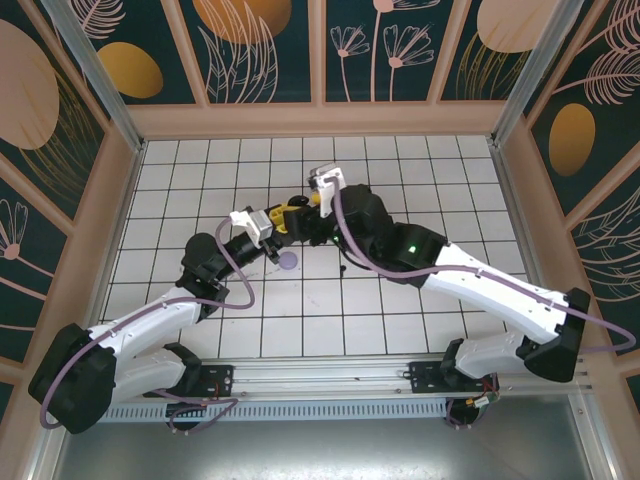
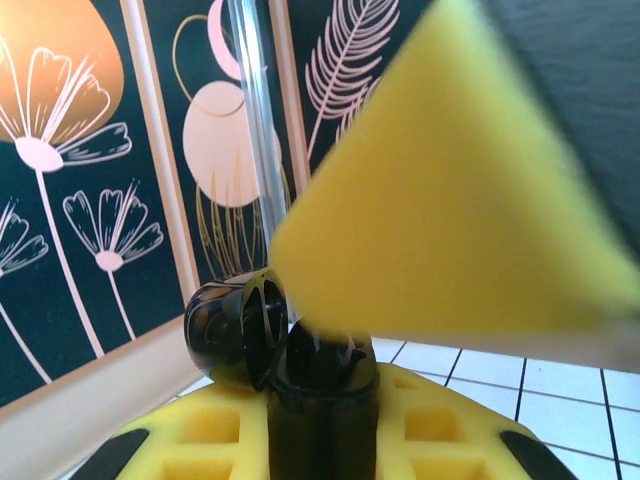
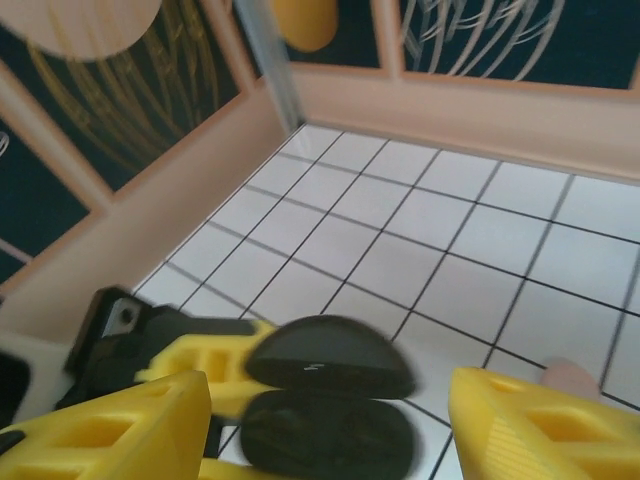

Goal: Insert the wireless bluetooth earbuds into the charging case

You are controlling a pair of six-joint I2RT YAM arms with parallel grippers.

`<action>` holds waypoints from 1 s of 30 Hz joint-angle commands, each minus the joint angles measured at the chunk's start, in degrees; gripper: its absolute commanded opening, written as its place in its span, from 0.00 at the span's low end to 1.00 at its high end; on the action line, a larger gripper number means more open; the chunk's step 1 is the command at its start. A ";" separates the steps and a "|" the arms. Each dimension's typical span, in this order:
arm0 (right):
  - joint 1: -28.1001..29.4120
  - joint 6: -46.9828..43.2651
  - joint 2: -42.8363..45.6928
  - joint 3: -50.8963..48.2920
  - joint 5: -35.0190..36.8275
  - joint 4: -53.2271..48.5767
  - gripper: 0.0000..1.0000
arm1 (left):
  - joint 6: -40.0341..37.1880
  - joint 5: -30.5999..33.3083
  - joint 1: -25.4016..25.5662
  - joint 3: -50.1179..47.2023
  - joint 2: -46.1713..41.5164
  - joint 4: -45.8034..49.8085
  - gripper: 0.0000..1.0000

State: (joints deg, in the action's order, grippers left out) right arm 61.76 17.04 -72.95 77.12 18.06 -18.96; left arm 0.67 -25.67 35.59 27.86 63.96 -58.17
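A black charging case (image 2: 320, 400) stands upright between the yellow fingers (image 2: 190, 430) of my left gripper (image 2: 320, 415), which is shut on it. Its lid (image 2: 228, 328) hangs open to the left. Glossy black shapes lie in the base; I cannot tell whether they are earbuds. In the right wrist view the same case (image 3: 325, 435), lid (image 3: 330, 355) raised, sits between the wide-apart fingers of my right gripper (image 3: 320, 430), which is open and clear of it. From above, both grippers meet at mid-floor, left (image 1: 288, 217), right (image 1: 310, 203).
A small light purple round thing (image 1: 289, 261) lies on the white tiles just in front of the left gripper. A pale pink rounded thing (image 3: 570, 378) rests on the floor by my right finger. Wooden walls (image 1: 320, 118) enclose the tiled floor.
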 commanded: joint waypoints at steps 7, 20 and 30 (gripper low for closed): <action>-4.06 16.71 14.03 -7.20 9.60 -4.96 0.66 | 2.83 2.02 0.44 -1.65 0.90 -7.57 0.00; -15.75 32.65 3.76 -23.73 -0.55 -10.41 0.65 | 3.39 6.57 0.38 -5.04 -1.77 -8.63 0.00; -15.88 35.47 -14.04 -21.84 -4.19 -8.92 0.59 | 3.55 8.96 0.41 -7.06 -3.89 -8.61 0.00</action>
State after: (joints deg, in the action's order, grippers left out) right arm 46.15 50.37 -84.42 53.60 15.35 -28.29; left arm 3.33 -17.93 35.70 21.65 61.04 -64.12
